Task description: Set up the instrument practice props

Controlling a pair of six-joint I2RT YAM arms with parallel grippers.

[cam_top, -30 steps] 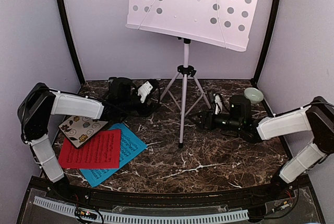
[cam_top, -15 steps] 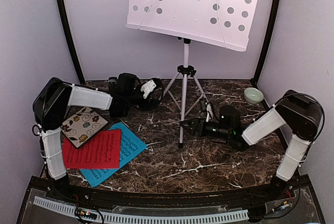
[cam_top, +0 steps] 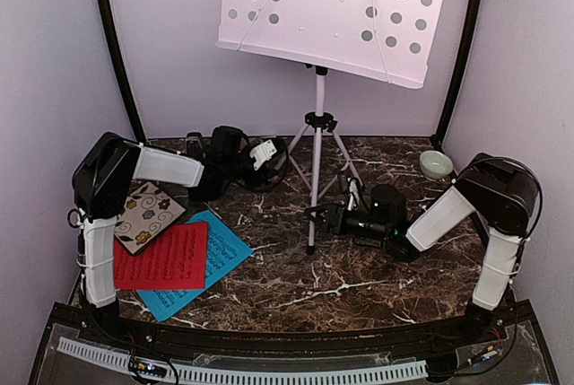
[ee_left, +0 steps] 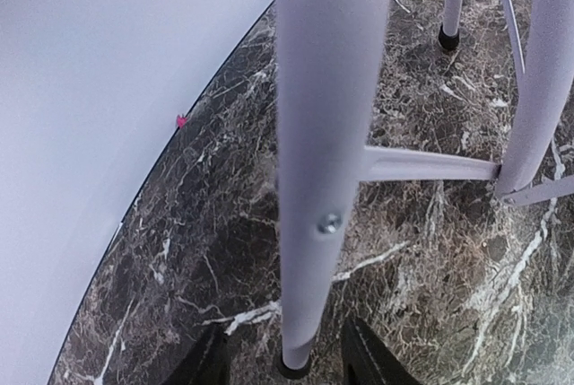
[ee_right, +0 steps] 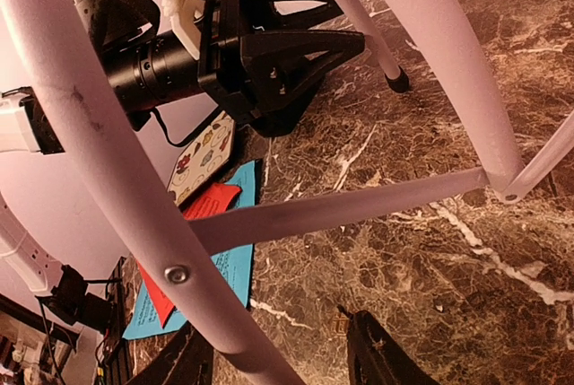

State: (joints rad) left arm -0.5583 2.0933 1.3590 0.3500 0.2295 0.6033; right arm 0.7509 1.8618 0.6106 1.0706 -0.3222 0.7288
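The white perforated music stand (cam_top: pixel 332 8) stands on its tripod at the back centre. My left gripper (cam_top: pixel 280 159) is open, low at the stand's back-left leg; in the left wrist view that leg (ee_left: pixel 323 152) runs down between my fingers (ee_left: pixel 204 363), its foot on the marble. My right gripper (cam_top: pixel 314 214) is open at the front leg; in the right wrist view the leg (ee_right: pixel 117 179) passes between the jaws, close to the left finger (ee_right: pixel 184 363). The red sheet (cam_top: pixel 166 255) lies on the blue sheet (cam_top: pixel 224 250) at front left. I do not clearly see the metronome.
A square floral tile (cam_top: pixel 142 214) lies by the sheets at the left. A pale green bowl (cam_top: pixel 436 164) sits at the back right. Black corner posts and lilac walls close in the marble table (cam_top: pixel 359 277). A small dark object (cam_top: pixel 192 143) is half hidden behind my left arm.
Both arms have reached inward. My left gripper moved right to the back-left leg. My right gripper moved left to the front leg. The stand, sheets, tile and bowl have not moved.
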